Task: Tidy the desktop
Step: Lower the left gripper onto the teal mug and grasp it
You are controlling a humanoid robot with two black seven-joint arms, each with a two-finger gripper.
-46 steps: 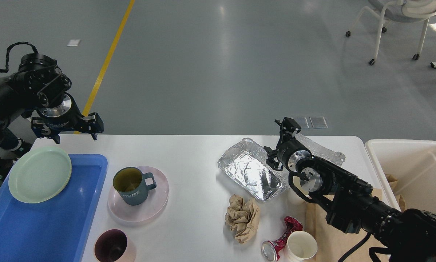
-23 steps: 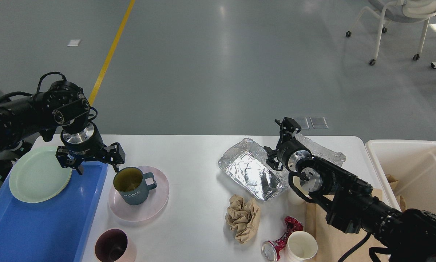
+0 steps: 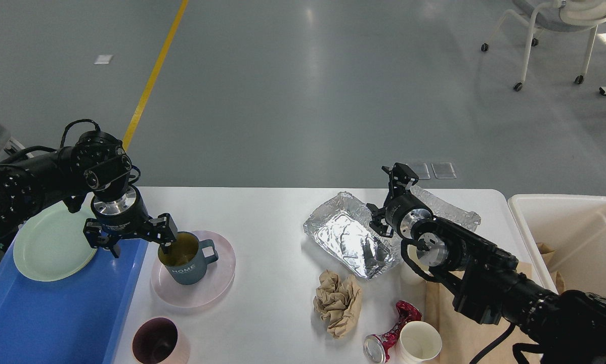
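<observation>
White desktop (image 3: 277, 222) spans view, cluttered. Left gripper (image 3: 133, 241) has descended from above blue tray (image 3: 40, 313) to mug (image 3: 184, 258) rim, fingers spread, empty: mug grasp likely next. Right gripper (image 3: 396, 199) unmoved over foil (image 3: 348, 237); opening unclear.

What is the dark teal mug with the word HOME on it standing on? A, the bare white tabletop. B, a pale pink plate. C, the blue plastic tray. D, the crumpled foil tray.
B: the dark teal mug stands upright on the pale pink plate, which lies on the white tabletop just right of the blue plastic tray.
</observation>
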